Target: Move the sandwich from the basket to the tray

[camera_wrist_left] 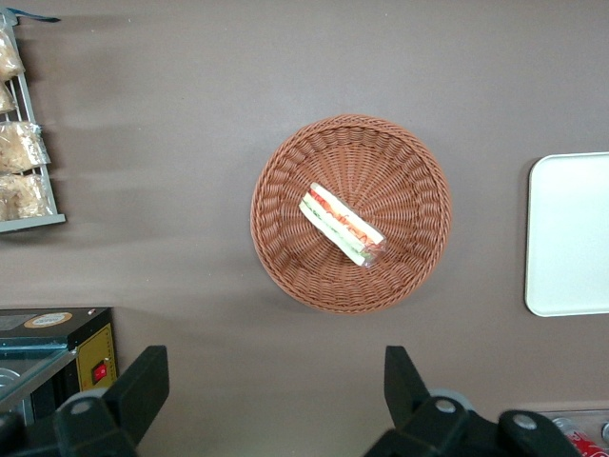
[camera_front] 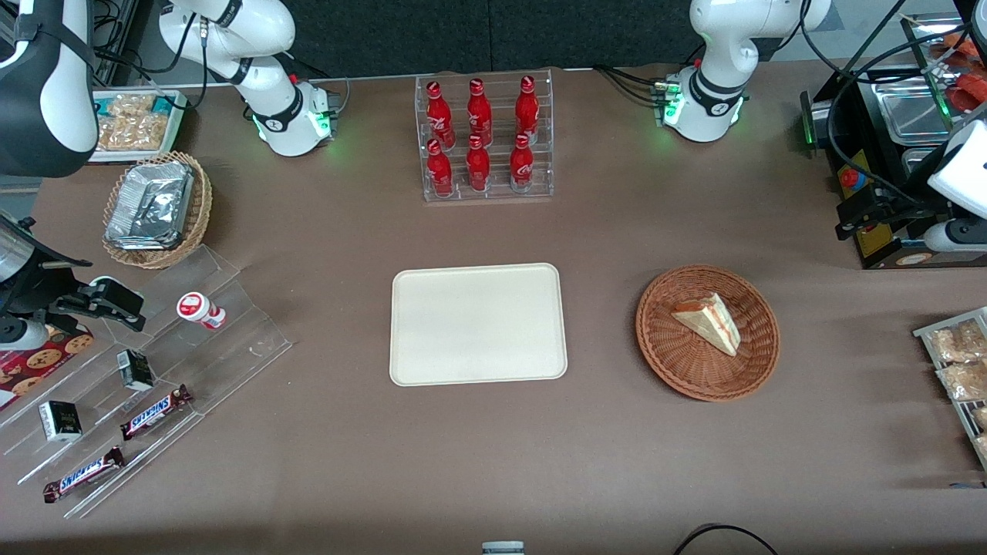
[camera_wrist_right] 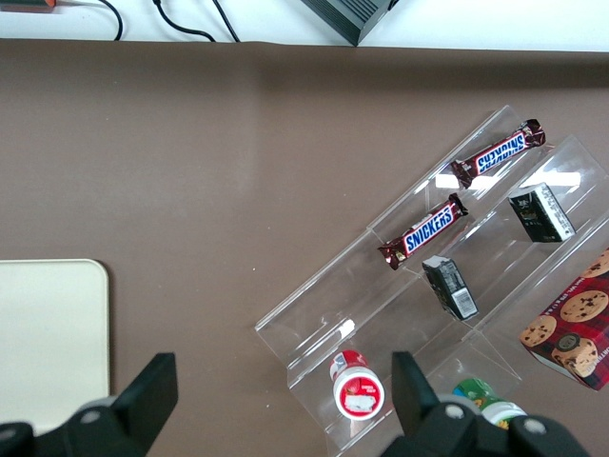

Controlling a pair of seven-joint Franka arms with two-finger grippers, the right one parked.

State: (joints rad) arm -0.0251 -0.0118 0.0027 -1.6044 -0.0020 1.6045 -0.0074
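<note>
The sandwich lay in the basket, beside the tray on the worktop. The hand hung above, fingers spread, gripping nothing.

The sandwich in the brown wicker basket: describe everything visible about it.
The triangular white-bread sandwich is a wedge with red-orange and green filling layers along its cut edge, seemingly in clear wrap. It lies near the middle of the round reddish-brown wicker basket, touching only the weave. The left gripper hovers off to the side of the basket, fingers open, not touching it.
</note>
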